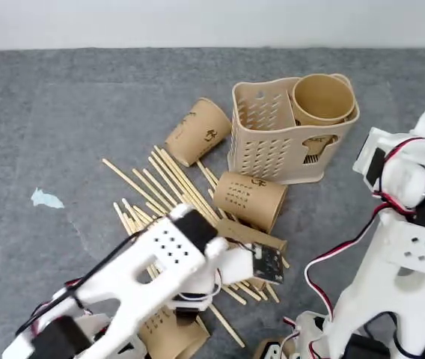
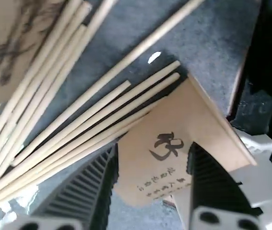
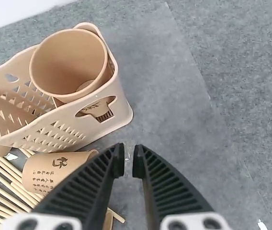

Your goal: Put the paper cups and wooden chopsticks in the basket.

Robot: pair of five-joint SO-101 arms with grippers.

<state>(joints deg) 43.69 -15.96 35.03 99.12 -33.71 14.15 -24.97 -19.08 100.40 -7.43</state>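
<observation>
A beige perforated basket stands at the back right with one paper cup upright inside it. Two more cups lie on their sides: one left of the basket, one in front of it. Wooden chopsticks are scattered over the grey mat. My left gripper is part open around a squashed paper cup that lies over several chopsticks; the same cup sits at the arm's tip. My right gripper hangs shut and empty, above the mat beside the basket.
Another cup lies under the left arm near the front edge. A pale blue scrap rests on the mat at the left. The right arm's white body stands just right of the basket. Bare mat stretches to the left and back.
</observation>
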